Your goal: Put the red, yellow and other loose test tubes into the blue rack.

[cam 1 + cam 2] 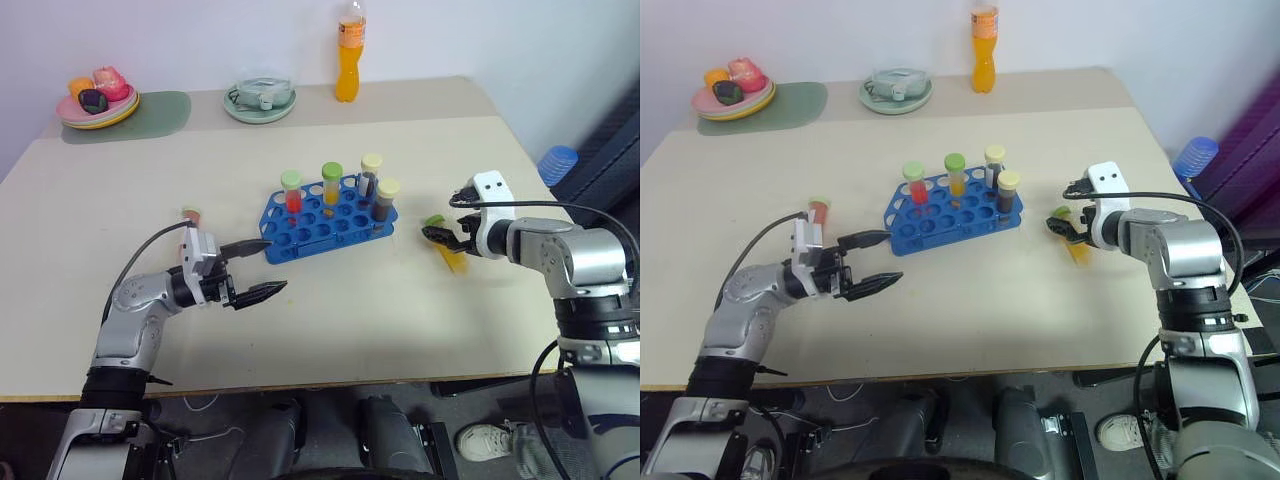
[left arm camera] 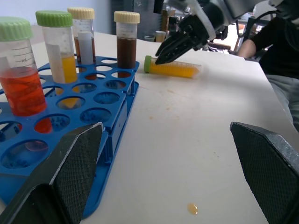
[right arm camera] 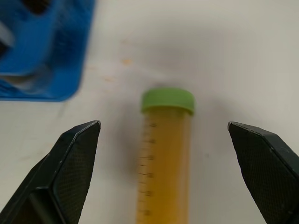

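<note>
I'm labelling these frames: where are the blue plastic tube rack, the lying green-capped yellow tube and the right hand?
blue plastic tube rack (image 1: 310,238): left eye view, front edge.
green-capped yellow tube (image 3: 163,163): right wrist view, body.
right hand (image 1: 438,235): left eye view, between fingertips.

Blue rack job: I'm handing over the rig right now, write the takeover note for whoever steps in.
Left gripper: open, empty, hovering level beside the blue rack's near corner.
Right gripper: open, empty, poised over the yellow tube, which lies on its side on the table to the rack's right; not gripped yet.
Done: four tubes stand upright in the rack: red, yellow and two dark ones.
Left: grasp the lying yellow tube and rack it. Another loose tube with reddish contents stands behind the left gripper; rack it too.
</note>
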You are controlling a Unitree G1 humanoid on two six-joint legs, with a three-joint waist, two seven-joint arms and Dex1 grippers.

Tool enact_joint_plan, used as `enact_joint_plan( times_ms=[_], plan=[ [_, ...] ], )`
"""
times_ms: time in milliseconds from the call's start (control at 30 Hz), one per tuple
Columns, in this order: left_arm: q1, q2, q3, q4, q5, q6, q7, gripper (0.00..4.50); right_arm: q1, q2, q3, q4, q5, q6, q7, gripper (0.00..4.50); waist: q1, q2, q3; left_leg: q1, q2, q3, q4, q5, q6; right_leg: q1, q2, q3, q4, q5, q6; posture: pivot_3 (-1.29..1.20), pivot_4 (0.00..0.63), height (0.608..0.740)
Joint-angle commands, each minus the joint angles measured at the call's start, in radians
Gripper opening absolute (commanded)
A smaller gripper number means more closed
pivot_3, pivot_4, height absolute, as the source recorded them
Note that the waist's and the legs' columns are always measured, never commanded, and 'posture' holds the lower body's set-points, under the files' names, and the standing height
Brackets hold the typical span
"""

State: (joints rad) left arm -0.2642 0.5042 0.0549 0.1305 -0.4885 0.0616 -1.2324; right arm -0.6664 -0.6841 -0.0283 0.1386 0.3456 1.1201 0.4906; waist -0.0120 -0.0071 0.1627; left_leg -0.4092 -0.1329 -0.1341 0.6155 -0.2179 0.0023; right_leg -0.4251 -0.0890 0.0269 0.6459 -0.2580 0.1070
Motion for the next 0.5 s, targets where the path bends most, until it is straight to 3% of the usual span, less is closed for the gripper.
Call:
enact_joint_plan(
  times_ms=[33, 300, 500],
  plan=[
    [0.017, 0.014, 0.018, -0.055, -0.015, 0.008, 0.012, 4.5, -0.062, -0.046, 0.033, 0.041, -0.016, 0.01, 0.059, 4.47, 0.0, 0.0, 0.0, 0.0, 0.0, 0.0, 0.0, 0.0, 0.0, 0.0, 0.0, 0.0, 0.0, 0.0, 0.0, 0.0, 0.15, 0.74],
    [0.011, 0.015, 0.018, -0.084, -0.022, 0.041, 0.029, 4.5, -0.168, -0.094, 0.211, 0.178, -0.048, 0.053, 0.241, 4.47, -0.002, 0.0, 0.0, 0.0, 0.0, 0.0, 0.0, 0.0, 0.0, 0.0, 0.0, 0.0, 0.0, 0.0, 0.0, 0.0, 0.15, 0.74],
    [0.013, 0.019, 0.015, -0.104, -0.025, 0.064, 0.037, 4.5, -0.231, -0.067, 0.269, 0.307, -0.098, 0.03, 0.283, 4.47, -0.002, 0.0, 0.0, 0.0, 0.0, 0.0, 0.0, 0.0, 0.0, 0.0, 0.0, 0.0, 0.0, 0.0, 0.0, 0.0, 0.15, 0.74]
  ],
)
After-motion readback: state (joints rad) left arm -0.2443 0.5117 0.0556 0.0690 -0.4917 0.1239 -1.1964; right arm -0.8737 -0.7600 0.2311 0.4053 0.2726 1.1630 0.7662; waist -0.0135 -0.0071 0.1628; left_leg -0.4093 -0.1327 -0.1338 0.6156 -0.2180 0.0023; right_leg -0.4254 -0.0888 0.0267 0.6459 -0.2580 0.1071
